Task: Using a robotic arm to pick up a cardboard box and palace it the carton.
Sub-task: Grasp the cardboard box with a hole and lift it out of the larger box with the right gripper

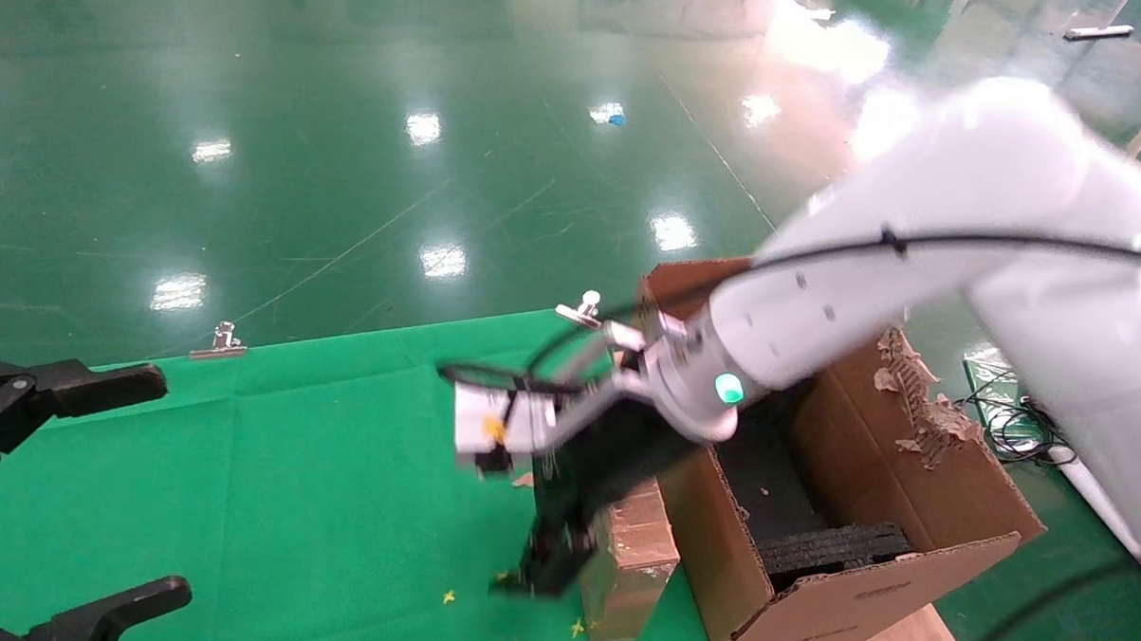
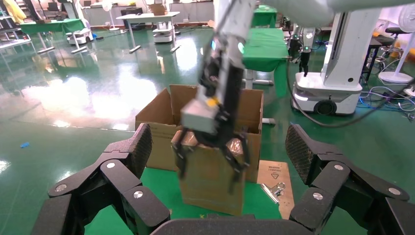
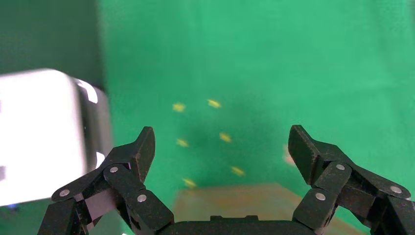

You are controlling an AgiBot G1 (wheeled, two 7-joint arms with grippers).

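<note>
Nothing is packed yet: the right gripper (image 2: 210,156) hangs spread open beside the upright cardboard box (image 1: 626,565) beside the carton (image 1: 827,606), ungrasped, while the left gripper (image 1: 64,499) waits open.

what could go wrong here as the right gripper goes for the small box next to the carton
1. The right gripper is low beside the upright small box with its fingers open, not closed on it. A narrow standing box could tip if one finger touches first.
2. The box stands close beside the carton, so a finger might catch the carton wall.
3. The carton's ragged flap could snag the box on the way in.

The left gripper is parked, open, far off.
</note>
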